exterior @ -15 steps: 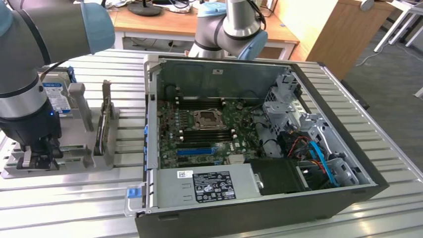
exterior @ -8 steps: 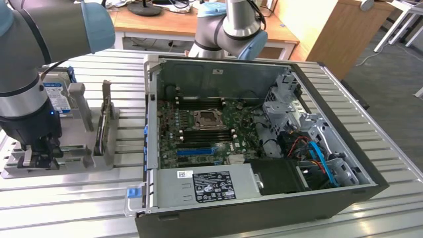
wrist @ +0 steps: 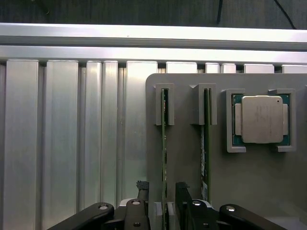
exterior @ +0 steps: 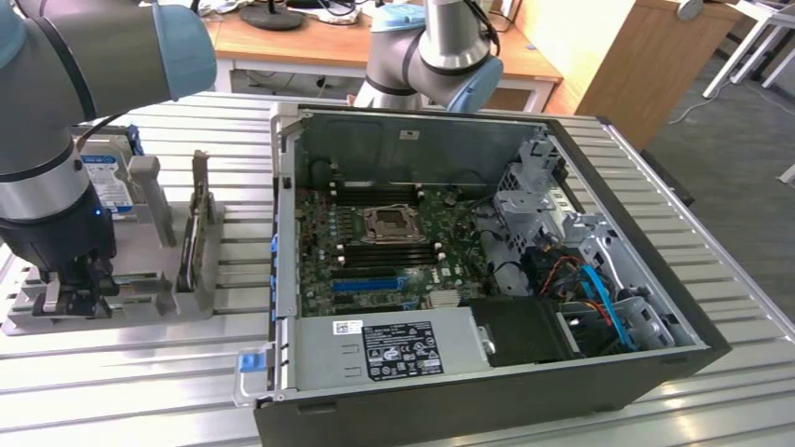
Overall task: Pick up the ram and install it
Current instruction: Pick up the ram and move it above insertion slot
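Observation:
A ram (wrist: 164, 143) stands on edge in a slot of the grey holder (wrist: 182, 158), seen as a thin green strip. My gripper (wrist: 162, 192) is open, with one dark finger on each side of this ram's near end and a small gap on both sides. A second ram (wrist: 205, 143) stands in the neighbouring slot, outside the fingers. In the exterior view my gripper (exterior: 73, 291) hangs low over the grey holder (exterior: 149, 307), at that view's left, and hides the stick between its fingers.
A square silver CPU (wrist: 261, 120) lies in a recess of the holder beside the second stick. A blue-labelled hard drive (exterior: 110, 177) stands at the holder's back. The open PC case (exterior: 497, 372) with its motherboard (exterior: 372, 251) lies to the exterior view's right.

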